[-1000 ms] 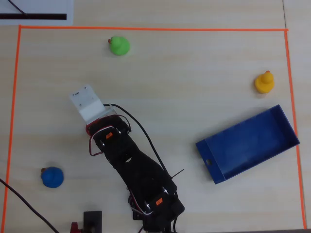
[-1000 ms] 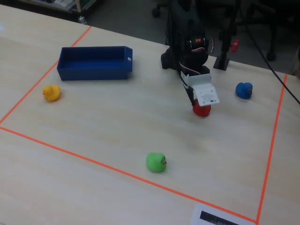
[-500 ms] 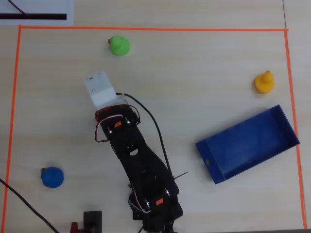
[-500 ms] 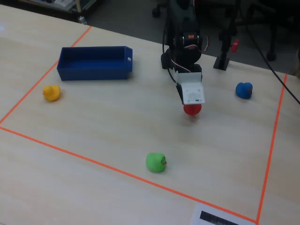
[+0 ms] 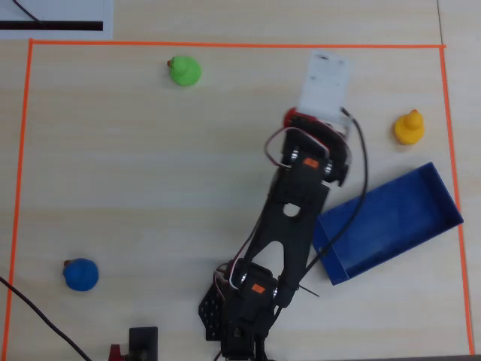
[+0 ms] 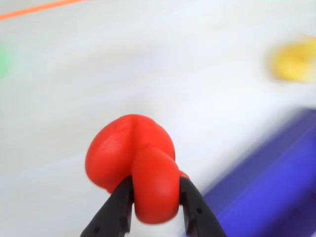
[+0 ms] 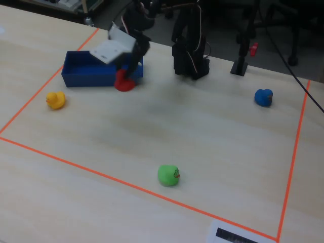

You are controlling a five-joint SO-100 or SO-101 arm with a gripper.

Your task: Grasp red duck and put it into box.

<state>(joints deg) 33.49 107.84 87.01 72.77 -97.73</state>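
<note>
In the wrist view the gripper holds the red duck between its two black fingers, which press on either side of the duck's lower part. Most of the duck's rounded body bulges out above and ahead of the fingertips. The fingers stand narrow, set only as far apart as the duck's width. The background there is blurred: the box shows as a dark blue band at lower right, a yellow duck as a smear at upper right.

In the fixed view the duck hangs under the white wrist plate, just in front of the box's near long wall, toward its right end. Whether it is raised off the table or touching it cannot be told from this view. It is outside the box, not over its inside.

In the overhead view only a sliver of the duck shows at the left edge of the plate; the arm reaches up across the table, and part of it covers the box's lower-left end. The duck is above the box in this view, apart from it.

The yellow duck sits just above the box's right end in the overhead view. A green duck sits near the top tape line, and a blue duck sits at lower left, both well apart from the gripper.
</note>
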